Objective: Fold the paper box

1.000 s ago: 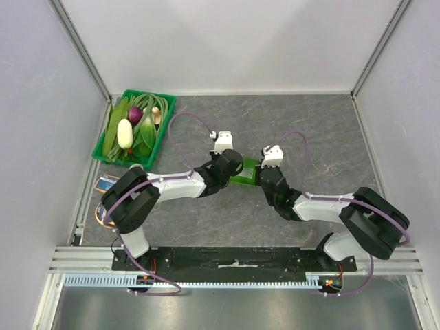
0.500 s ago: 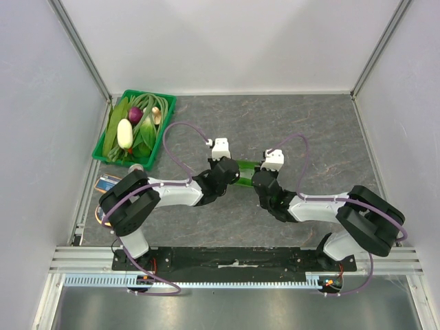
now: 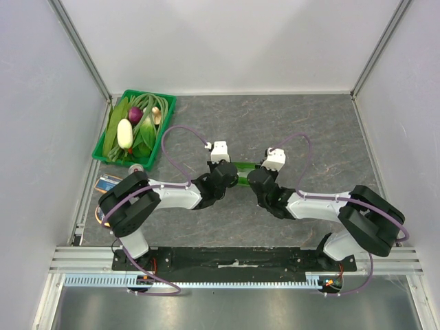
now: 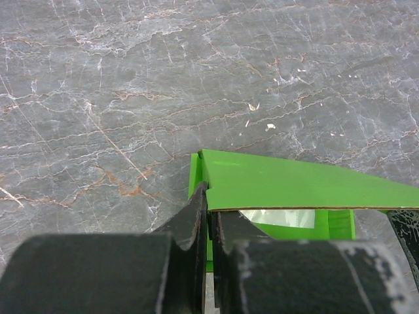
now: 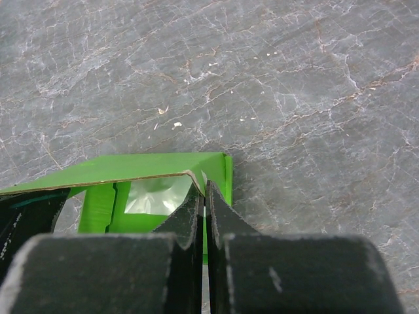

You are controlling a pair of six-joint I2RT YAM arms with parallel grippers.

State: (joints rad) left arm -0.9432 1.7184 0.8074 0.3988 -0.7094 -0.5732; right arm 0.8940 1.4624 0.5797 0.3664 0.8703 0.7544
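Note:
The lime-green paper box (image 3: 242, 165) sits between the two grippers in the middle of the table, mostly hidden by them from above. In the left wrist view the paper box (image 4: 288, 183) shows a raised flap and a clear window panel; my left gripper (image 4: 211, 199) is shut on its left edge. In the right wrist view the paper box (image 5: 131, 171) stands partly open; my right gripper (image 5: 204, 193) is shut on its right wall. From above, the left gripper (image 3: 227, 172) and right gripper (image 3: 256, 175) face each other across the box.
A green crate (image 3: 165, 103) with vegetables stands at the back left. A small blue and orange object (image 3: 106, 183) lies at the left edge. Grey walls enclose the dark marbled table (image 3: 323, 137) on three sides.
Both grippers have barely moved. Less of the green card shows between them from above.

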